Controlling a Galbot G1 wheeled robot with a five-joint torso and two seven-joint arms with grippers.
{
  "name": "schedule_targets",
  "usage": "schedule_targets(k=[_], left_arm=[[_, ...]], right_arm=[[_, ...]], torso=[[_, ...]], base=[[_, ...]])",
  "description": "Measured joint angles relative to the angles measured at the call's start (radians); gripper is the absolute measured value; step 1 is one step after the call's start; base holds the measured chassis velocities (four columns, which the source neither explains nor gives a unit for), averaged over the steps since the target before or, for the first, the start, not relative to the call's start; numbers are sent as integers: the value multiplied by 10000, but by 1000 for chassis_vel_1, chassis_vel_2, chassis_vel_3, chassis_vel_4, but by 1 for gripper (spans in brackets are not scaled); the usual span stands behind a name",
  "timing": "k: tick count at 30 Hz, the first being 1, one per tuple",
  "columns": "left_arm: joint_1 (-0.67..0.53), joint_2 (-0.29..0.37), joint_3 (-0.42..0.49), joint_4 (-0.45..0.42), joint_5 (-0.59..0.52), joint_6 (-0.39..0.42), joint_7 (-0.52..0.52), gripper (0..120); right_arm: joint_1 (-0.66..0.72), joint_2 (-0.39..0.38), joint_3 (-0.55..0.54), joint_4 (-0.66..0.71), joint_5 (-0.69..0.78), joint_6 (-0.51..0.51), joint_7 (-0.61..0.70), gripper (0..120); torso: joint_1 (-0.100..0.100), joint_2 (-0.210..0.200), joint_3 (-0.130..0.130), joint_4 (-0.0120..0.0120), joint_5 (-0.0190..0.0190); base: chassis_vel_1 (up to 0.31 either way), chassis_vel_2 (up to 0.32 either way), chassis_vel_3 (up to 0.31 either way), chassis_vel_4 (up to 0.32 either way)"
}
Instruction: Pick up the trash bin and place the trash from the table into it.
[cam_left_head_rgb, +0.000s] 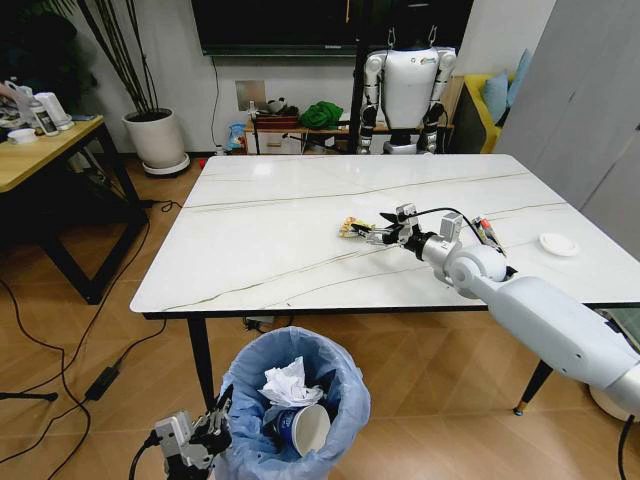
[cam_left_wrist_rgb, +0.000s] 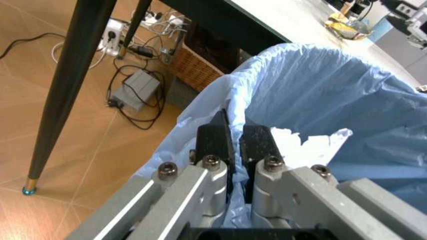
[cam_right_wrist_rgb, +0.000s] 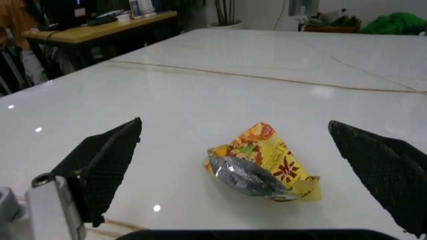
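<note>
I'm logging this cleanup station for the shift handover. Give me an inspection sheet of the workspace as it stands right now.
Surface: white marble-look table, mostly bare.
Job's things: trash bin with blue bag liner stands on the floor at the table's near edge, holding a blue paper cup and crumpled tissue. Yellow snack wrapper, slim tube and white disc lie on the table.
Clutter: nothing seen on the table beyond the trash.
Grippers: left gripper shut on the trash bin's rim; right gripper open, fingers either side of the wrapper.
Cables: floor cables left of the table; power strip beneath it.
Surroundings: wooden desk, potted plant, another robot behind.
</note>
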Motion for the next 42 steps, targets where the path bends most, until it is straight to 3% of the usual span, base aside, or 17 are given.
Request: schedule_targets(k=[12,31,37,40,42], left_arm=[[-10,26,-112,-31,-99,-1,1,0],[2,29,-147,-47,-146,1,-6,0],[2,26,-145,-49,-151,1,-10,0],[-1,25,-147,-50,-155,2,-13,0],[-2,23,-146,-50,-157,2,-14,0]], right_arm=[[476,450,-520,-987,-328,-35,-165,100],[415,621,-625,-1483,-461,3,-323,100],[416,653,-614,-1530,-443,28,-343,86],[435,660,-611,-1579,-420,35,-386,66],[440,660,-610,-1584,-416,35,-387,64]], torso=[[-2,0,0,-1,1],[-1,0,0,-1,1],[-1,0,0,-1,1],[-1,0,0,-1,2],[-1,0,0,-1,1]], base=[[0,0,0,0],[0,0,0,0],[0,0,0,0],[0,0,0,0],[0,0,0,0]])
